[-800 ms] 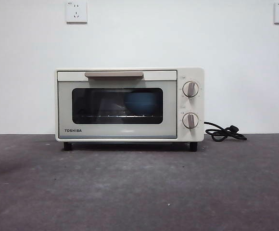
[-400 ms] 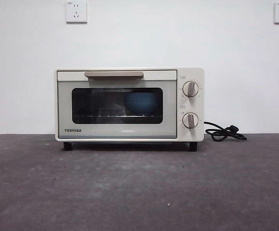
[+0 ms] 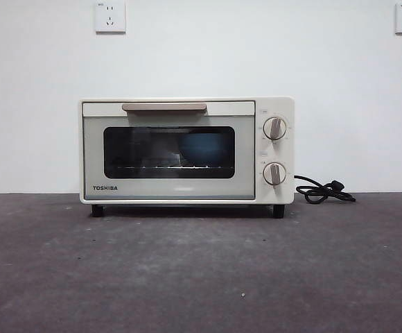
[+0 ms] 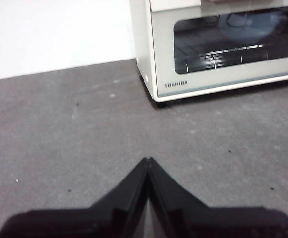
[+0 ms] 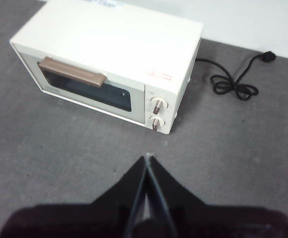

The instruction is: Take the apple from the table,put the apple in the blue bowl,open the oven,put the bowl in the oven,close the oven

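The oven [image 3: 186,151] stands on the table [image 3: 201,277] with its door shut flush, the beige handle [image 3: 164,107] lying level across the top of the door and both knobs [image 3: 274,128] at rest. Through the dark window the blue bowl [image 3: 204,149] shows on the wire rack, toward the knob side of the chamber; the apple cannot be made out through the glass, and none lies on the table in any view, so it is presumably in the bowl. Judged from this arrangement, every step of the task is complete, the closing of the door included, and the moment belongs to the final withdrawal. The left gripper [image 4: 148,161] hangs above bare table in front of the oven's near corner, its two jaws pressed tip to tip with nothing between them. The right gripper [image 5: 147,157] sits higher, looking down on the oven's top and the coiled black cord [image 5: 235,82], its jaws likewise together and empty. No further handling seems called for; the next move need only keep both arms clear of the oven, and a check that the door is fully latched would be prudent. Compared with the front views of a second and half a second before, nothing has shifted: oven, bowl and cord occupy the same places.
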You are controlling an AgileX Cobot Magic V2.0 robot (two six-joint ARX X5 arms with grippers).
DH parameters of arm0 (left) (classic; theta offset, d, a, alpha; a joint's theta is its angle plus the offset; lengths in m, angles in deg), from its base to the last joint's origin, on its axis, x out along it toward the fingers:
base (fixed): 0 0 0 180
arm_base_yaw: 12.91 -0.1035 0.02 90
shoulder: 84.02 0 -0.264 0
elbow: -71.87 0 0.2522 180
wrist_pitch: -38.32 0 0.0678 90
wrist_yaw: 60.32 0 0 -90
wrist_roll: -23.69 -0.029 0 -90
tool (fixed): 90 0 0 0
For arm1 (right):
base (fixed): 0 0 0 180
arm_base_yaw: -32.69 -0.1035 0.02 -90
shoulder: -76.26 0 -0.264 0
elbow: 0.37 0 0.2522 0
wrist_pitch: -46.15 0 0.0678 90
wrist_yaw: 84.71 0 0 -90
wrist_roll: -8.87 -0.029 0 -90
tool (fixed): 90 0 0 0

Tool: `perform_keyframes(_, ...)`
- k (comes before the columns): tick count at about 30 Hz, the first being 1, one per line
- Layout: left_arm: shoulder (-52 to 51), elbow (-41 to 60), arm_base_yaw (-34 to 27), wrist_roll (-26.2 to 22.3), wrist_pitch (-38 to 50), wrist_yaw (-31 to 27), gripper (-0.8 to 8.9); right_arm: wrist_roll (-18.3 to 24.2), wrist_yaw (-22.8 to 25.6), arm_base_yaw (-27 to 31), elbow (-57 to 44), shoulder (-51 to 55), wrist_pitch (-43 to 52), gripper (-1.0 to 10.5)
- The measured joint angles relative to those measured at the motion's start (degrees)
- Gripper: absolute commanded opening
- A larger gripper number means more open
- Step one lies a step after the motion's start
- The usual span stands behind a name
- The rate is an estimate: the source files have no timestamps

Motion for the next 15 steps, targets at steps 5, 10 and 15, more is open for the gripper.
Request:
perform_keyframes(5,0.79,0.0,0.0,0.0,-0.07,0.0,-0.04,0.02,0.02,0.0,0.0,-2.12,-0.02,0.0)
perform_keyframes(10,1.66,0.0,0.0,0.02,-0.07,0.0,-0.04,0.02,0.0,0.0,0.0,-3.5,-0.02,0.0)
perform_keyframes(15,2.62,0.0,0.0,0.04,-0.09,0.02,-0.04,1.18,1.25,0.0,0.0,-4.07,-0.02,0.0)
